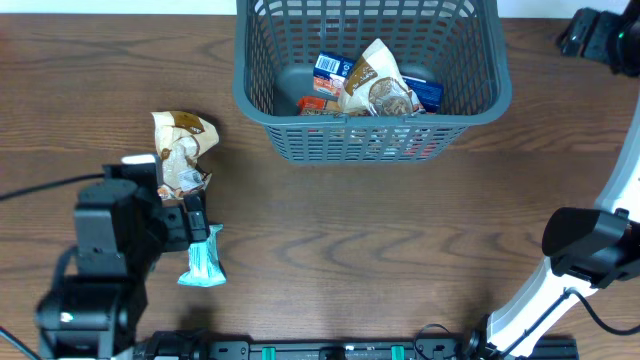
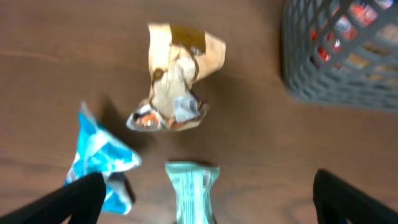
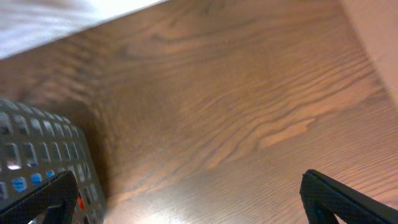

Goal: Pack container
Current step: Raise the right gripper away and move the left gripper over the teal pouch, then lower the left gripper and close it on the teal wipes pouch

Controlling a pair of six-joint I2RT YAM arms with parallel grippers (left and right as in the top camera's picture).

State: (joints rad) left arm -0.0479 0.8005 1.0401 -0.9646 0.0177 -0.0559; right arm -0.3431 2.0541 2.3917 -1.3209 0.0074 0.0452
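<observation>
So, container: the large grey-blue slotted plastic basket (image 1: 360,140) stands at the table's far middle; loose snack packets (image 1: 375,85) lie inside it
Table: brown wood-grain tabletop (image 1: 350,240); a broad bare stretch runs between the two arms
Left claw (image 2: 208,180): fingers wide apart, gripping nothing; a mint-green wrapped bar (image 2: 193,190) lies between them
Around it: crumpled tan foil packet (image 2: 177,81) just ahead; bright blue crinkled packet (image 2: 96,155) by the left finger; basket corner off to the right, apart
Right claw (image 3: 186,180): spread, holding nothing; bare wood beneath; basket wall at its left
Views: the left wrist view tells blue packet from mint bar; overhead, the arm covers part of that cluster
</observation>
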